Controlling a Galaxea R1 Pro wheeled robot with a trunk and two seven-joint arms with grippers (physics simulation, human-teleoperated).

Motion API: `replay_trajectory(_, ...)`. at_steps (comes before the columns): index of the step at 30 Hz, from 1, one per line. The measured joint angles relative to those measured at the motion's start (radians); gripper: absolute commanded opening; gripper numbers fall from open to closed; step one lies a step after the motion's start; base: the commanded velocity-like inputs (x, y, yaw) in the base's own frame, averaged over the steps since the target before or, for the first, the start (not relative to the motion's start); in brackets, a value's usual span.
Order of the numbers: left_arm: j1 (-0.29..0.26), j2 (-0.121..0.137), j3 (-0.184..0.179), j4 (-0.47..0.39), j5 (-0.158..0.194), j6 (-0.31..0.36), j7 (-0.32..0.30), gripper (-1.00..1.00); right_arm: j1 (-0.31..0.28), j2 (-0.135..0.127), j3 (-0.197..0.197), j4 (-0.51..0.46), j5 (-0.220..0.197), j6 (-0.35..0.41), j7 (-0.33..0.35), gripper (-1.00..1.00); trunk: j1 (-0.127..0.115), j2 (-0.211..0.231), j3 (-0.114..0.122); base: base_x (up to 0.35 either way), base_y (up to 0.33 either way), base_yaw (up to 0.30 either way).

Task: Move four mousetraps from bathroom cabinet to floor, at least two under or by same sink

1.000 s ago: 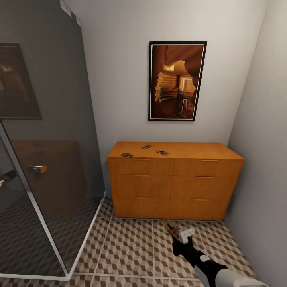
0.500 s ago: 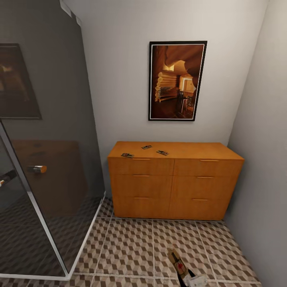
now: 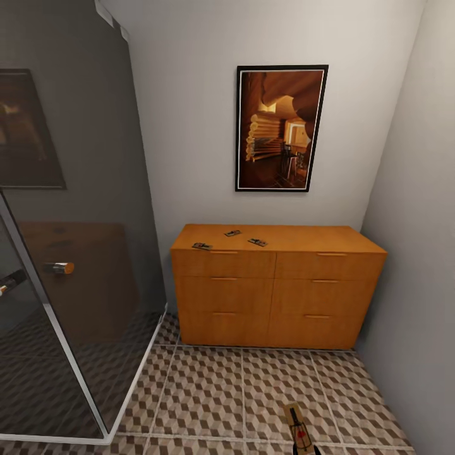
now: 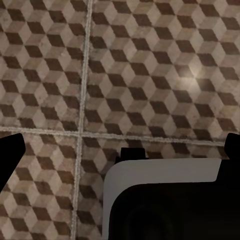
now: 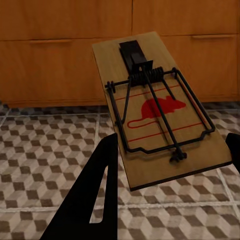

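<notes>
Three mousetraps lie on the cabinet (image 3: 278,278) top: one at the front left corner (image 3: 202,246), one further back (image 3: 232,233), one near the middle (image 3: 257,242). A fourth mousetrap (image 5: 160,115), a wooden board with a red mouse mark and a dark wire spring, is held above the bathroom floor (image 3: 208,392) by my right gripper (image 5: 172,150), which is shut on its sides. It also shows at the head view's lower edge as the held mousetrap (image 3: 298,430). My left gripper (image 4: 120,145) is open and empty, looking down at floor tiles (image 4: 150,75).
A glass shower enclosure (image 3: 69,253) with a metal frame stands at the left, reaching close to the cabinet. A grey wall (image 3: 417,253) closes the right side. A framed picture (image 3: 281,128) hangs above the cabinet. Part of my own base (image 4: 165,200) is under the left gripper.
My right arm has drawn back towards me and downward with the mousetrap, so the arm has left the head view and just the trap remains at the lower edge. The cabinet's traps have not moved.
</notes>
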Motion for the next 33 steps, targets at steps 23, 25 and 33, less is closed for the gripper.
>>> replay_trajectory(23,0.0,0.0,0.0,-0.001,0.0,0.0,0.0,1.0,0.001,0.009,-0.001,-0.001,0.001,-0.001,-0.006,-1.0,0.0,0.0,0.0,0.0,0.0,0.0)
replay_trajectory(25,0.0,0.0,0.0,-0.001,0.0,0.0,0.0,1.0,0.001,0.008,0.0,-0.001,0.001,-0.001,-0.006,-1.0,0.0,0.0,0.0,0.0,0.0,0.0)
replay_trajectory(33,0.0,0.0,0.0,-0.001,0.0,0.0,0.0,1.0,0.001,0.009,0.0,-0.001,0.001,-0.001,-0.007,-1.0,0.0,0.0,0.0,0.0,0.0,0.0)
